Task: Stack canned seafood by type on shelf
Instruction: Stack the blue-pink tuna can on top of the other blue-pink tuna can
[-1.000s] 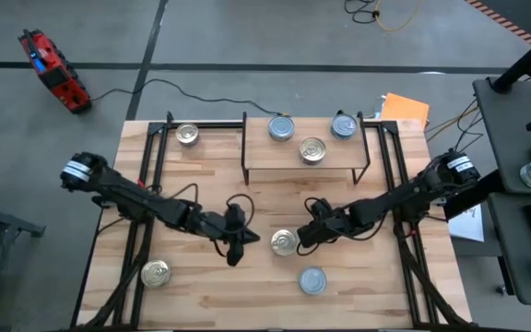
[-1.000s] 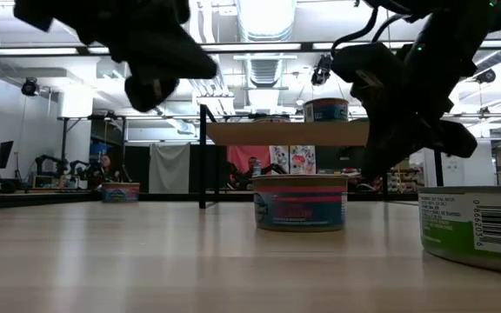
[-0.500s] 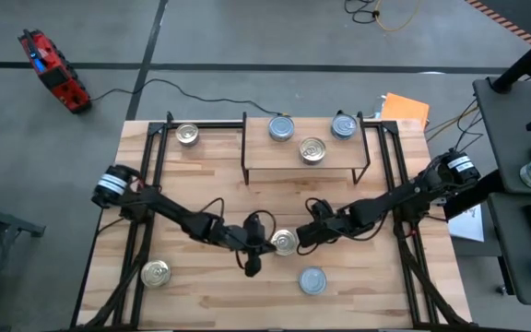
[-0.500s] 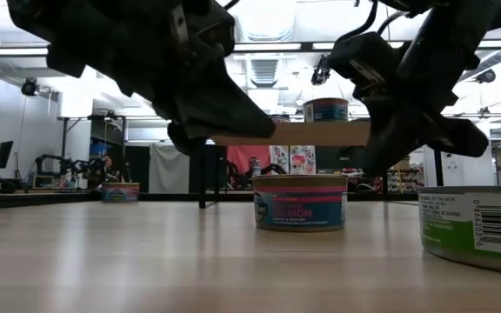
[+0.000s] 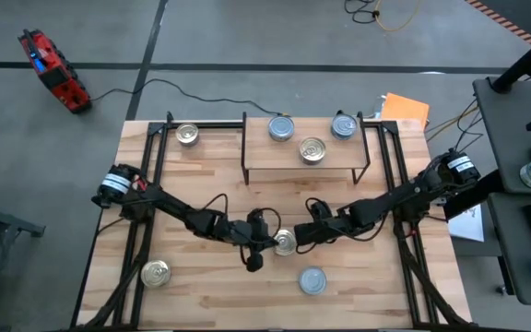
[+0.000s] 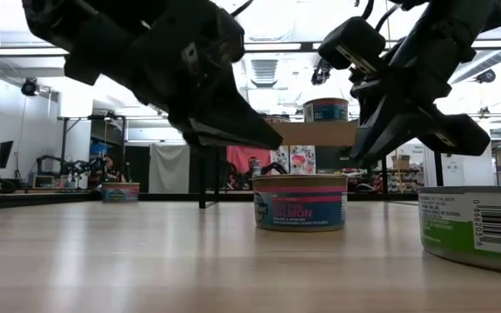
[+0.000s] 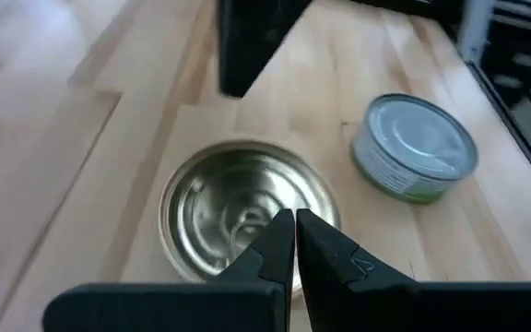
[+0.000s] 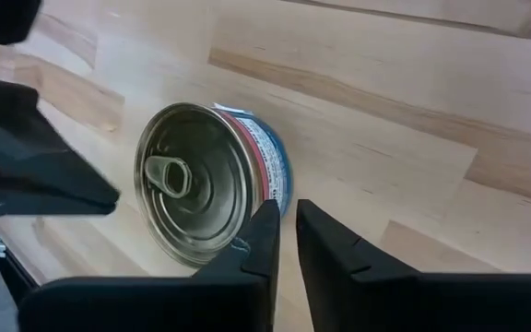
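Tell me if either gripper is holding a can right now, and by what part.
Neither holds anything. The left gripper and right gripper are both shut and empty, hovering on either side of the silver-topped salmon can.

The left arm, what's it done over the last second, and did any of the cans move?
The left gripper swung in from the left toward the table's middle and now sits shut above the silver-topped can, opposite the right gripper. Neither has taken hold. The right arm barely shifted. All cans, including the three on the shelf, stayed put.
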`<control>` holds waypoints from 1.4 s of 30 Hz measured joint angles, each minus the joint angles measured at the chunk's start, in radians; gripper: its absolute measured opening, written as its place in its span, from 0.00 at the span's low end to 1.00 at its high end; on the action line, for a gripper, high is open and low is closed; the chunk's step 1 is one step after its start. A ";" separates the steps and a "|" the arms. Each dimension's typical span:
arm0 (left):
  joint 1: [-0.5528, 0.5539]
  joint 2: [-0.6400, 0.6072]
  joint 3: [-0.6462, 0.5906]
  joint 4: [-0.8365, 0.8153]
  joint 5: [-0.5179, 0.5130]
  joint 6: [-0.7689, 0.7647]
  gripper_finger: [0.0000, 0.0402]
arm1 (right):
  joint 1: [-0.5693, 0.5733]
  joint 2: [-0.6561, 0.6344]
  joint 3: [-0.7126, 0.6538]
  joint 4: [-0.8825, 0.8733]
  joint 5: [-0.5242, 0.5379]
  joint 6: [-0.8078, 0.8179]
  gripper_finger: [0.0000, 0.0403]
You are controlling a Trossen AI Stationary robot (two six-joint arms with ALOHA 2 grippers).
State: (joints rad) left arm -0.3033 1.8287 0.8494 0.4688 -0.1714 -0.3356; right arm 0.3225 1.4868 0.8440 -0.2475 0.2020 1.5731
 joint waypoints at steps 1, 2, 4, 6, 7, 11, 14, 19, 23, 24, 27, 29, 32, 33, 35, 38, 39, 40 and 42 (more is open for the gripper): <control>0.004 -0.003 0.001 -0.001 0.021 0.038 0.00 | 0.000 0.000 0.000 0.000 0.000 -0.002 0.09; 0.006 -0.004 0.003 -0.002 0.038 0.077 0.00 | 0.000 0.000 0.000 -0.001 0.000 -0.002 0.11; 0.009 -0.004 0.005 -0.025 0.061 0.133 0.00 | 0.000 0.000 0.000 -0.001 0.000 -0.003 0.13; 0.010 0.000 0.005 -0.051 0.059 0.156 0.00 | 0.000 0.000 0.000 -0.001 0.000 -0.003 0.16; 0.009 0.001 0.005 -0.072 0.057 0.158 0.00 | 0.000 0.000 0.000 -0.001 0.000 -0.003 0.18; 0.010 0.002 0.005 -0.122 0.052 0.143 0.00 | 0.000 0.000 0.000 0.000 0.000 -0.006 0.25; 0.010 0.002 0.005 -0.122 0.049 0.140 0.00 | 0.000 0.002 0.000 0.022 0.000 -0.023 0.31; 0.010 0.002 0.005 -0.125 0.031 0.116 0.00 | 0.000 0.003 0.000 0.050 0.011 -0.065 0.42; 0.011 0.002 0.005 -0.131 0.028 0.099 0.00 | 0.000 0.003 0.000 0.049 0.027 -0.097 0.50; 0.011 0.002 0.004 -0.132 0.029 0.096 0.00 | 0.000 0.003 0.000 0.049 0.027 -0.106 0.51; 0.010 0.001 0.002 -0.136 0.028 0.085 0.00 | 0.000 0.003 -0.005 0.050 0.036 -0.155 0.56; 0.010 0.004 0.002 -0.135 0.027 0.073 0.00 | 0.000 0.003 -0.010 0.052 0.037 -0.179 0.58; 0.010 0.005 0.002 -0.136 0.027 0.057 0.00 | 0.000 0.003 -0.022 0.068 0.037 -0.202 0.62; 0.010 0.005 0.001 -0.137 0.027 0.056 0.00 | 0.000 0.003 -0.029 0.085 0.037 -0.209 0.63; 0.010 0.005 0.001 -0.137 0.027 0.056 0.00 | 0.000 0.004 -0.046 0.135 0.037 -0.229 0.65; 0.010 0.007 0.001 -0.138 0.027 0.034 0.00 | 0.000 0.004 -0.067 0.205 0.038 -0.251 0.68; 0.010 0.011 0.001 -0.137 0.026 0.027 0.00 | 0.000 0.005 -0.070 0.208 0.041 -0.251 0.68; 0.009 0.012 0.001 -0.137 0.023 0.019 0.00 | 0.000 0.010 -0.071 0.208 0.049 -0.251 0.69; 0.009 0.019 0.002 -0.136 0.022 0.009 0.00 | 0.000 0.021 -0.073 0.207 0.053 -0.251 0.70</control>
State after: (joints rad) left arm -0.2943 1.8475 0.8515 0.3330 -0.1497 -0.3268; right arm 0.3225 1.5081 0.7713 -0.0405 0.2550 1.3222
